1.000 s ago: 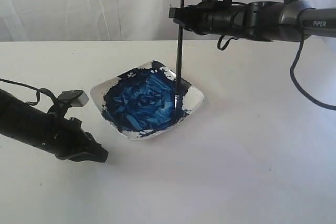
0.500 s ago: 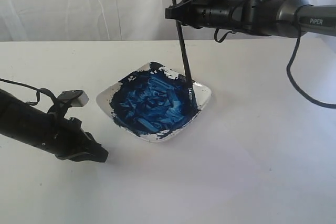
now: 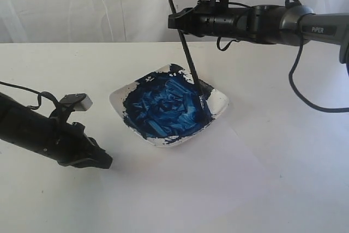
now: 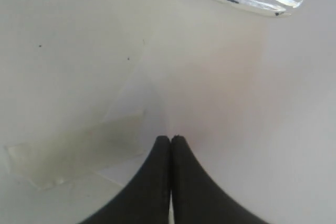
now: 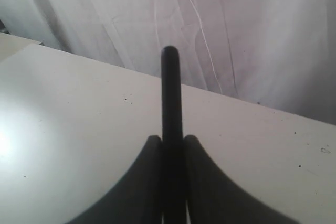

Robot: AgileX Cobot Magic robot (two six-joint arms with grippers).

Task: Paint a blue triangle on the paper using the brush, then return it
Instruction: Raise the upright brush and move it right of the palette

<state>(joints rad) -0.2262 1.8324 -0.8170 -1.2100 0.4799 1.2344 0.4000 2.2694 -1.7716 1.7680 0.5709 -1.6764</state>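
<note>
Closest to me the paper is totally blank, no blue triangle anywhere on it, so by my reckoning the actual painting hasn't started. The left gripper is parked low by the near-left part of the sheet, fingers pressed together with nothing between them, just sitting there. A bit further back is the white dish, full of smeared dark-blue paint. It seems to sit at the far side of the paper, though I can't tell exactly where the sheet ends under it. The brush is leaning with its tip down at the dish's right rim, touching the paint or right at the edge of it, so I'd call this the loading-up step. Up behind that, the right gripper has its fingers clamped tight on the upper part of the handle, with a short bit poking out above. White curtain at the very back. So what's left is basically everything: carry the wet brush over to the sheet, draw three strokes, then put the brush back.
</note>
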